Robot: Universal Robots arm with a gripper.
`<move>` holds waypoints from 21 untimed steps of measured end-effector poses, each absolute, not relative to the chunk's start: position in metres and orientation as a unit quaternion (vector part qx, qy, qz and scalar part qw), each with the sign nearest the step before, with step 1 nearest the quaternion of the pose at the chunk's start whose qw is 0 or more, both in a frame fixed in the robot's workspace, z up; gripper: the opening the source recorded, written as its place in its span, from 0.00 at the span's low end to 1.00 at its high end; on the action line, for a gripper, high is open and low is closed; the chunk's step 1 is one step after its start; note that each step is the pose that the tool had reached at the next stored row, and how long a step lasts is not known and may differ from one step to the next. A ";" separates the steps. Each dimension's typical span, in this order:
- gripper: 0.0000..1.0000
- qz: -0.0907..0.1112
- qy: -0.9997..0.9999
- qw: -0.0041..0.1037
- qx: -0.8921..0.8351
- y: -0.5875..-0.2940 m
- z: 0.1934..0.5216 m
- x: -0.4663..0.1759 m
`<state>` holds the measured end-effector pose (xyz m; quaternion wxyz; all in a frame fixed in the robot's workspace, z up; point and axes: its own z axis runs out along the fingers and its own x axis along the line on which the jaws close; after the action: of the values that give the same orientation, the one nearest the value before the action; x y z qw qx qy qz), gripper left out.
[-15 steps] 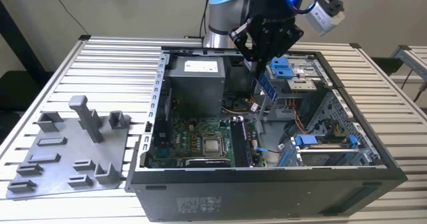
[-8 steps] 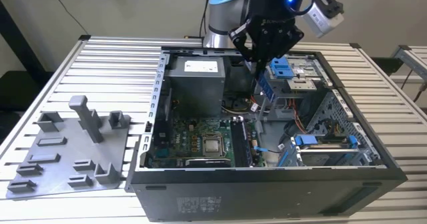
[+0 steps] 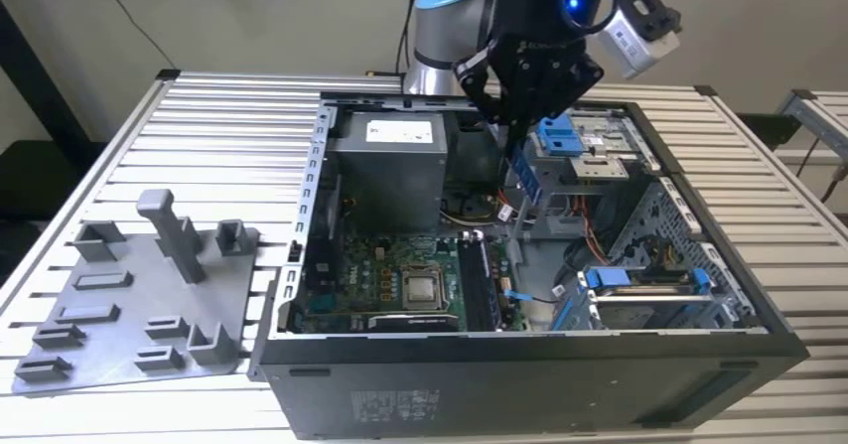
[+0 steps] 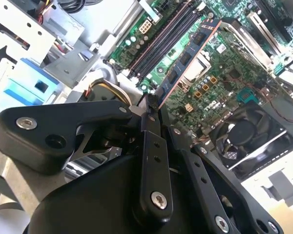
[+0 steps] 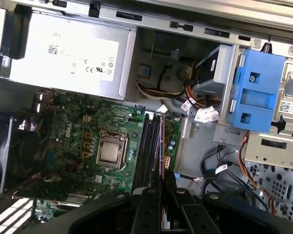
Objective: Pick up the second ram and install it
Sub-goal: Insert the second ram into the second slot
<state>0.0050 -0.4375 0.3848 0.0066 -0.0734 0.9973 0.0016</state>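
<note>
Closest to the lens in the second wrist view, the black fingers of the gripper are pressed together on one end of the second ram. That end is buried between them, so how far in it sits cannot be seen. The rest of the dark stick, with its chips and a pale label, juts out in the air above the green motherboard, beside the long black memory slots. In the first wrist view the gripper is cut off by the frame edge and the stick shows edge-on as a thin line over the slots. In the exterior view the arm's upper part runs out of frame. The gripper points straight down over the open computer case, and the stick hangs at a slant beneath it. Its lower end shows in front of a metal bracket, but any contact cannot be told. The grey tray lies well apart on the slatted table.
</note>
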 end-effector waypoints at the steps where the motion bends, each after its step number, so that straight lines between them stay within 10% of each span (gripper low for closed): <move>1: 0.14 0.002 0.997 0.007 -0.071 -0.438 0.384 0.005; 21: 0.14 0.001 1.000 0.007 -0.013 -0.438 0.376 0.005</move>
<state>0.0050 -0.4375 0.3763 0.0067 -0.0126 0.9999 0.0012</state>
